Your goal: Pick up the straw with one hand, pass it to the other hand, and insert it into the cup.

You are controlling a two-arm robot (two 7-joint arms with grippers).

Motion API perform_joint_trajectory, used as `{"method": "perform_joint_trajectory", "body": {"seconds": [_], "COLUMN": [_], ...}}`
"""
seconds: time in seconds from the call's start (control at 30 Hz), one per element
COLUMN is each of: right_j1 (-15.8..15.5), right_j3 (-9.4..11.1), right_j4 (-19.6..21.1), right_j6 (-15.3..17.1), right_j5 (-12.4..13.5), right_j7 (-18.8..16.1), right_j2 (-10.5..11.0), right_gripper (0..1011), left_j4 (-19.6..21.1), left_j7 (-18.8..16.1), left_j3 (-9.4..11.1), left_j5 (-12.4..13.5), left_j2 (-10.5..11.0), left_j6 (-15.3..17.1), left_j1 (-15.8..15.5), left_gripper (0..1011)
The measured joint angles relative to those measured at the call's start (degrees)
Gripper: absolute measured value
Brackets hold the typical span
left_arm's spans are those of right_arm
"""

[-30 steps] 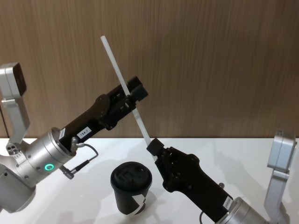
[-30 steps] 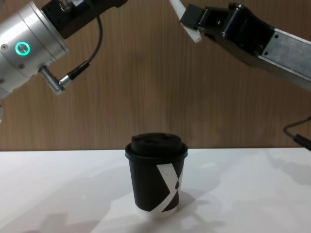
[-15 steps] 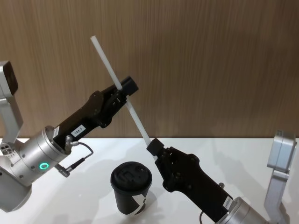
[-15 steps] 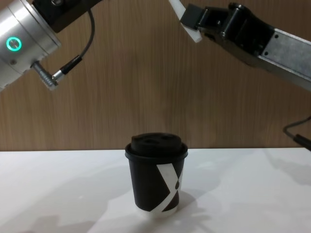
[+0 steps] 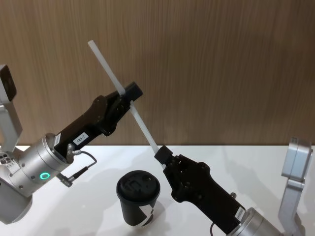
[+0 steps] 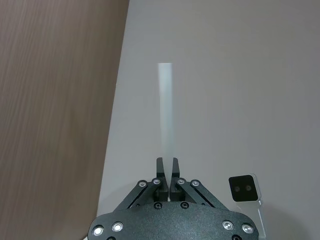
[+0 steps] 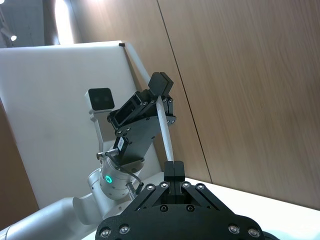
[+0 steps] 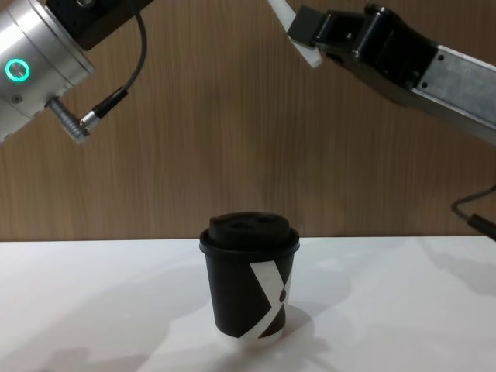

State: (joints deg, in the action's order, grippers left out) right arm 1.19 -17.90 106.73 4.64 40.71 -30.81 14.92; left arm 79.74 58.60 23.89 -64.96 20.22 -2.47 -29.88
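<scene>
straw (image 5: 142, 129) | left claw (image 5: 129, 93) pinching mid-length | right claw (image 5: 161, 155) pinching lower end | above cup (image 5: 133, 209)

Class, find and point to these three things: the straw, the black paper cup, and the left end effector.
straw (image 5: 140, 123): head view, on the middle of its shaft.
black paper cup (image 8: 236, 283): chest view, on its black side wall.
left end effector (image 5: 130, 92): head view, between its fingertips, where they clamp the straw.

The left gripper (image 5: 129, 94) has pulled back to the left, clamped on the straw (image 5: 105, 63). The straw leans over with it, its top end swinging left and its lower end pivoting at the right gripper (image 5: 160, 153). In the chest view, the left wrist (image 8: 35, 50) has slid up-left.
</scene>
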Motion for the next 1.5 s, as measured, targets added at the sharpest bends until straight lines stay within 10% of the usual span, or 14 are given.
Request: {"method": "perform_joint_trajectory", "body": {"seconds": [0.3, 1.17, 1.5], "right_j1": [0.0, 0.0, 0.0], "right_j3": [0.0, 0.0, 0.0], "right_j4": [-0.01, 0.0, 0.0], "right_j6": [0.0, 0.0, 0.0], "right_j5": [0.0, 0.0, 0.0], "right_j7": [0.0, 0.0, 0.0], "right_j2": [0.02, 0.0, 0.0], "right_gripper": [83, 889, 1001], "left_j4": [-0.36, 0.66, 2.71], "left_j7": [-0.14, -4.24, -8.58], "left_j3": [0.28, 1.29, 2.1], "left_j5": [-0.43, 1.11, 4.22], "left_j2": [0.14, 2.14, 4.41], "left_j6": [-0.49, -2.0, -2.05], "left_j1": [-0.09, 0.29, 0.7], "left_gripper": [4, 3, 4]}}
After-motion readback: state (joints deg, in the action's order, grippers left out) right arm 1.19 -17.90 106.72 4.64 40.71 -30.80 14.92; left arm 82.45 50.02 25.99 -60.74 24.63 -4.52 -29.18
